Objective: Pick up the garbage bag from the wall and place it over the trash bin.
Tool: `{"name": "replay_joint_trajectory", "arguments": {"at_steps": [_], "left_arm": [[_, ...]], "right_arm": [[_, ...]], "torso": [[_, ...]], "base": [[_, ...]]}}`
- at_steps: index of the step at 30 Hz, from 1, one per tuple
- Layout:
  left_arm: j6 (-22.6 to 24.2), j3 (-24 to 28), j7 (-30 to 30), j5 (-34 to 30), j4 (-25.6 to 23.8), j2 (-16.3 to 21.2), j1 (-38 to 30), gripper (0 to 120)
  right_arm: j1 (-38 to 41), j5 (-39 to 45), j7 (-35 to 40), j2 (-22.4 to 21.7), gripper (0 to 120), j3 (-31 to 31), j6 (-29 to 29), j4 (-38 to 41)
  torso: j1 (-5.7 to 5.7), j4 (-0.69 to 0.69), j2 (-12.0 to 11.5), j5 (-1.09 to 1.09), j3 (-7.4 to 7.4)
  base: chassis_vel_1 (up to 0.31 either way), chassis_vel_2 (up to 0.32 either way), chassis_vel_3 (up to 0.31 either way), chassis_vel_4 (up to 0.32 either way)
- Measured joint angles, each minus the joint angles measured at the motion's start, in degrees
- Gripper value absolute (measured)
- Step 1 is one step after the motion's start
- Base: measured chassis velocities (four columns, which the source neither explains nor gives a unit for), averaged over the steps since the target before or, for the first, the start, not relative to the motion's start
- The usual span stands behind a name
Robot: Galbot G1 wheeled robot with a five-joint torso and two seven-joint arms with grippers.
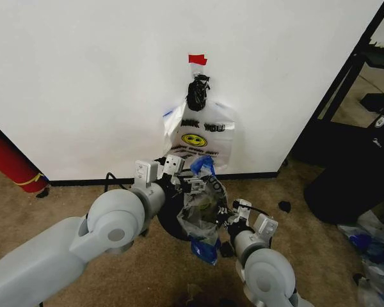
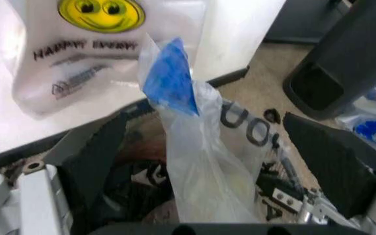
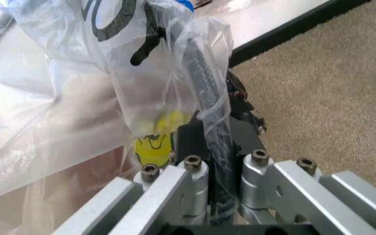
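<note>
Translucent plastic: garbage bag (image 1: 203, 208) stretched between my grippers above trash bin (image 1: 173, 222), below wall (image 1: 83, 77) | right gripper (image 3: 204, 147) fingers clamped on bag film | left gripper (image 2: 207, 161) fingers spread wide, bag standing between | more bags (image 1: 198, 131) hang on wall hook.

- Right tool (image 3: 211, 161): two silver fingers (image 3: 175, 188) with bolt heads, closed together on a dark pinched fold of plastic.
- Garbage bag (image 3: 142, 73): thin translucent film rising from the tool's grip, bearing black lettering and a yellow smiley face (image 3: 154, 142); it spreads in loose folds to one side.
- Carpet (image 3: 332, 98): tan pile.
- Baseboard (image 3: 293, 34): black strip bordering the carpet, below the white wall (image 3: 260, 14).
</note>
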Motion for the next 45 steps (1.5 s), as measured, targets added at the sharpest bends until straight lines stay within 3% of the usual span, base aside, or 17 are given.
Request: {"name": "replay_joint_trajectory", "arguments": {"at_steps": [9, 11, 14, 16, 21, 24, 34, 45], "left_arm": [[0.22, 2.85, -1.22, 0.16, 2.42, -1.78, -0.61, 60], [0.22, 2.85, -1.22, 0.16, 2.42, -1.78, -0.61, 60], [0.22, 3.48, -1.67, 0.24, 2.97, -1.96, -0.94, 47], [0.22, 3.89, -1.73, 0.25, 3.12, -2.00, -1.07, 32], [0.08, 4.42, -1.69, 0.56, 3.57, -2.38, -1.07, 19], [-0.34, 4.48, -1.56, 1.42, 3.96, -2.49, -1.07, 2], [-0.70, 4.08, -1.38, 2.39, 4.08, -2.01, -0.89, 0], [-0.60, -1.40, 0.08, 2.27, 5.01, 0.51, 0.03, 0]], "right_arm": [[-0.80, -1.30, -1.26, 0.30, 1, -0.06, 1.31, -0.35], [-0.80, -1.30, -1.26, 0.30, 1, -0.06, 1.31, -0.35], [-0.90, -1.70, -1.52, 0.32, 1, -0.03, 1.60, -0.51], [-0.88, -1.74, -1.56, 0.21, 1, 0.08, 1.78, -0.64], [-0.91, -1.84, -2.05, 0.27, 1, 0.26, 2.27, -1.22], [-1.30, -2.04, -2.29, 0.46, 1, 0.25, 2.42, -1.30], [-1.43, -2.20, -2.41, 0.41, 1, 0.29, 2.56, -1.37], [-1.82, -2.51, -3.01, 0.30, 1, 0.29, 3.02, -1.52]], "torso": [[0.00, 0.00, 0.01, 0.00, 0.00], [0.00, 0.00, 0.01, 0.00, 0.00], [0.00, 0.00, 0.01, 0.00, 0.00], [0.00, 0.00, 0.01, 0.00, 0.00], [0.00, 0.00, 0.01, 0.00, 0.00], [0.00, 0.00, 0.01, 0.00, 0.00], [0.00, 0.00, 0.00, 0.00, 0.00], [0.00, 0.00, 0.00, 0.00, 0.00]], "base": [[0.000, 0.000, 0.000, 0.000], [0.000, 0.000, 0.000, 0.000], [0.000, 0.000, 0.000, 0.000], [0.000, 0.000, 0.000, 0.000], [0.000, 0.000, 0.000, 0.000], [0.000, 0.000, 0.000, 0.000], [0.000, 0.000, 0.000, 0.000], [0.000, 0.000, 0.000, 0.000]]}}
